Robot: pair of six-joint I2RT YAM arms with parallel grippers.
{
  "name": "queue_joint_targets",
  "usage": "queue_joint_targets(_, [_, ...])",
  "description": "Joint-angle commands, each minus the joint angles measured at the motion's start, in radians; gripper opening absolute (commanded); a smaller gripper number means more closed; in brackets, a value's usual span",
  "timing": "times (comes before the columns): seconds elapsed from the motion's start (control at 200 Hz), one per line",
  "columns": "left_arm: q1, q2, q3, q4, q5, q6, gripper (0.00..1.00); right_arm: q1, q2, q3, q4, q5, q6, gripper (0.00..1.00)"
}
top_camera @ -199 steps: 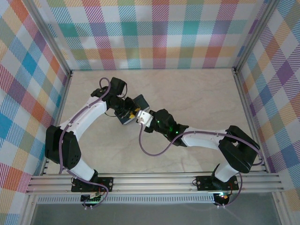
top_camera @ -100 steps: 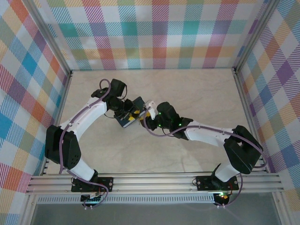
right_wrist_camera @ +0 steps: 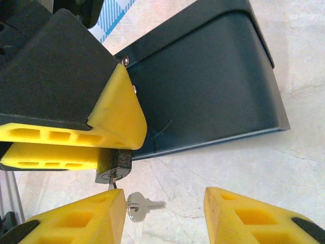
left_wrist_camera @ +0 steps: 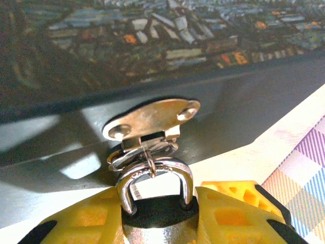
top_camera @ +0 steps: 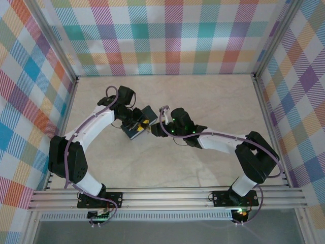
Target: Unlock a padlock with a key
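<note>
right pincer (right_wrist_camera: 163,204) rolled beside box (right_wrist_camera: 203,86), spread near key (right_wrist_camera: 144,205), left pincer (left_wrist_camera: 158,206) pinching padlock (right_wrist_camera: 112,166) on hasp (left_wrist_camera: 152,119)

Small silver padlock (right_wrist_camera: 114,162), shackle (left_wrist_camera: 187,179) seated, threaded through hasp (left_wrist_camera: 152,117); key (right_wrist_camera: 114,184) inserted in bottom keyhole, spare key (right_wrist_camera: 146,205) dangling.

A small silver padlock (right_wrist_camera: 114,165) hangs from the hasp (left_wrist_camera: 152,119) of the dark rectangular box (right_wrist_camera: 213,86), between the left gripper's (left_wrist_camera: 160,213) fingers. Its underside holds a thin metal key (right_wrist_camera: 112,181).
</note>
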Motion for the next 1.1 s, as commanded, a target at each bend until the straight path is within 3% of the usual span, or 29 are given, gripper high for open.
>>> queue_joint_targets(0.0, [-0.001,-0.042,0.0,0.034,0.046,0.001,0.06,0.009,-0.007,-0.025,0.13,-0.094,0.052,0.45])
queue_joint_targets(0.44, [0.01,-0.049,-0.017,0.047,0.05,-0.011,0.07,0.011,-0.01,-0.135,0.389,-0.153,0.199,0.5])
queue_joint_targets(1.1, [0.01,-0.084,-0.038,0.061,0.077,-0.028,0.07,0.033,0.101,-0.011,0.342,-0.089,0.263,0.41])
